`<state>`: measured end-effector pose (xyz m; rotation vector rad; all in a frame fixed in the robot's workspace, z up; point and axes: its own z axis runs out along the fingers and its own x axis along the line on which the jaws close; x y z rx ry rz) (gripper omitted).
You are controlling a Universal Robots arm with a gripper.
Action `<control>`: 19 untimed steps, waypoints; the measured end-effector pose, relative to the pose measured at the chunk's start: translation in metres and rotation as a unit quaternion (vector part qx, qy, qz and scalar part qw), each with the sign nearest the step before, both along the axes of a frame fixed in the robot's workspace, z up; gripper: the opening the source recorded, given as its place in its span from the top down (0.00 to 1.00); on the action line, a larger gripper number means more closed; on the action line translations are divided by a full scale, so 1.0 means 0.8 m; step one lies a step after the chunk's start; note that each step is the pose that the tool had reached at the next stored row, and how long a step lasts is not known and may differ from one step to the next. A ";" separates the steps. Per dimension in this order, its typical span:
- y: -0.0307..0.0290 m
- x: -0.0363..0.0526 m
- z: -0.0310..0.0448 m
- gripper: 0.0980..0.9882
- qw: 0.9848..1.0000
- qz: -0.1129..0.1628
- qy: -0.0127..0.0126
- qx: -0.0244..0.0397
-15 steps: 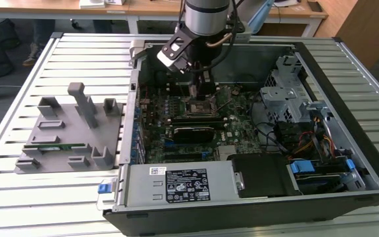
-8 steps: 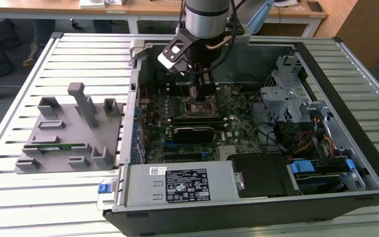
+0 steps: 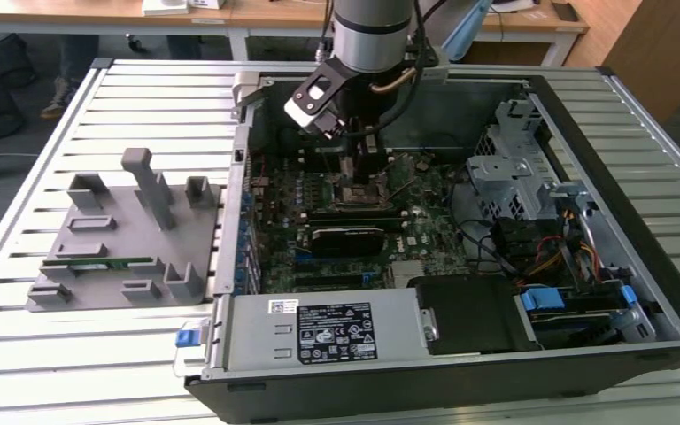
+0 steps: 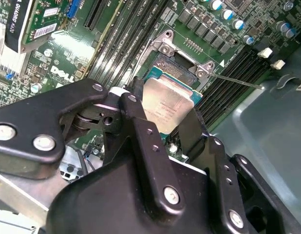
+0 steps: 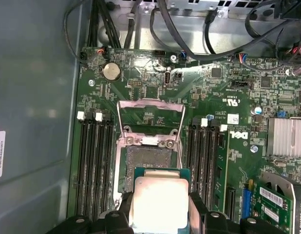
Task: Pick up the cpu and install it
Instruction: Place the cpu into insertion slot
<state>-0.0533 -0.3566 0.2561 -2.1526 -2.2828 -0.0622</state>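
As the black two-fingered gripper [image 4: 166, 122] pinches the small, flat, square cpu with its silvery metal top [image 5: 158, 202] by two opposite edges, it hangs partly over the open metal-framed motherboard socket [image 5: 146, 163]. The chip looks light, rigid and probably slippery, its underside likely delicate, so edges only.

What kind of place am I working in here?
Likely a robotics lab bench: an open desktop computer case sits on a slatted metal table beside a grey parts fixture, with office desks behind. The end effector grips the cpu.
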 end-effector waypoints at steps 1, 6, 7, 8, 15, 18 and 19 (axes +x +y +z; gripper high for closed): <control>0.0006 0.001 -0.0008 0.51 1.000 0.000 0.000 0.000; 0.0100 0.004 -0.0066 0.51 1.000 0.000 0.000 0.000; 0.0110 0.004 -0.0088 0.51 1.000 0.000 0.000 0.000; 0.0117 0.004 -0.0110 0.51 1.000 0.000 0.000 0.000; 0.0149 0.005 -0.0244 0.51 1.000 0.000 0.000 0.000; 0.0154 0.005 -0.0274 0.51 1.000 0.000 0.000 0.000; 0.0154 0.005 -0.0284 0.51 1.000 0.000 0.000 0.000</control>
